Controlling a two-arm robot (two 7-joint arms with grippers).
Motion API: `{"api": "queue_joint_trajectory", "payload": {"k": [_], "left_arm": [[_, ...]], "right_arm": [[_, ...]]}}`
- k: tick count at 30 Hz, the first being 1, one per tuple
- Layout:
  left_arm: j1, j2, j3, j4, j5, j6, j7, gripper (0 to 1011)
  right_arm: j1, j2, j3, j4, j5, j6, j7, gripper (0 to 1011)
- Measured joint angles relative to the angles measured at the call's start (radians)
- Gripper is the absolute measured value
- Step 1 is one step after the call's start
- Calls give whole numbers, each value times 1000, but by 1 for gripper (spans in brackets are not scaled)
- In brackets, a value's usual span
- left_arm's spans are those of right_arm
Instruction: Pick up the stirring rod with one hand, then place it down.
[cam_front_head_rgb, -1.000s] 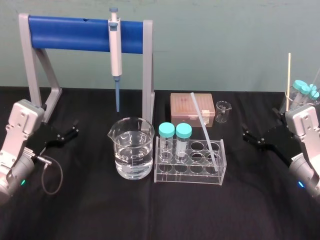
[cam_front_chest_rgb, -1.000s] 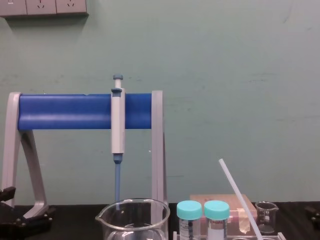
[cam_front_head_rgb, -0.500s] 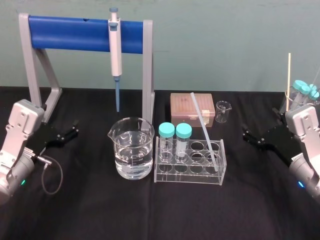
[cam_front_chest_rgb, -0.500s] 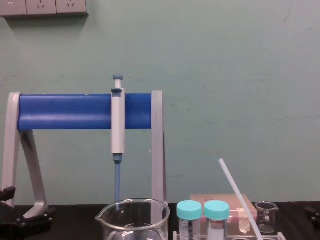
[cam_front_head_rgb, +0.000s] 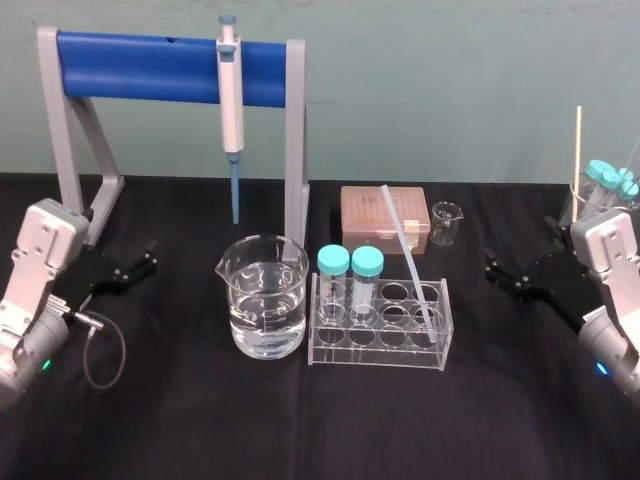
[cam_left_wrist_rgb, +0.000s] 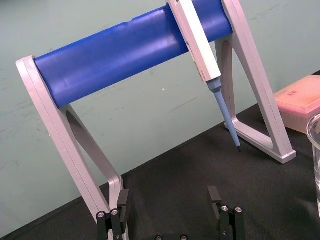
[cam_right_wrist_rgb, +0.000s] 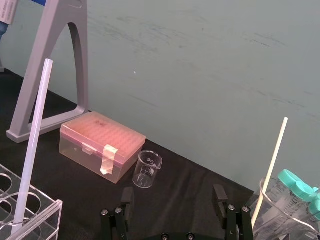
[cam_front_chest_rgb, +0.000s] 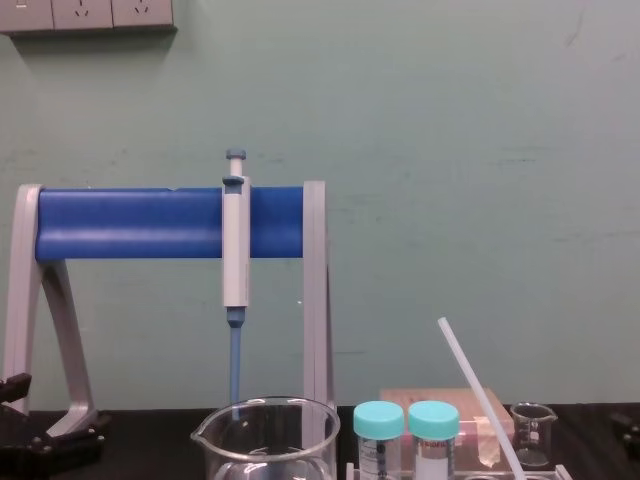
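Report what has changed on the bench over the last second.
Nothing has visibly changed. The stirring rod still leans in the test tube rack, untouched. The left gripper and the right gripper stay open and empty, parked low at their own sides of the table.

The stand is back left on the table, the pipette hanging from its bar. Before its right leg sits the beaker; just right of that, the rack holds two tubes and the leaning rod. Behind the rack lies the box.
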Motion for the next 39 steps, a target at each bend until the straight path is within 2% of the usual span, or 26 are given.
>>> {"api": "queue_joint_trajectory", "payload": {"k": [23,27,30,33,34,37,39], "left_arm": [[0,0,0,0,0,0,0,1000],[0,0,0,0,0,0,0,1000],[0,0,0,0,0,0,0,1001],[0,0,0,0,0,0,0,1001],[0,0,0,0,0,0,0,1000],[0,0,0,0,0,0,0,1001],[0,0,0,0,0,0,0,1000]], "right_arm": [[0,0,1,0,0,0,0,1000],[-2,4,15,-10,6,1,29,1000],[-4,6,36,-26,41,18,65,1000],[-5,6,63,-49,105,64,120,1000],[-5,6,63,-49,105,64,120,1000],[2,1,89,-71,182,133,187,1000],[7,-3,96,-78,206,157,211,1000]]}}
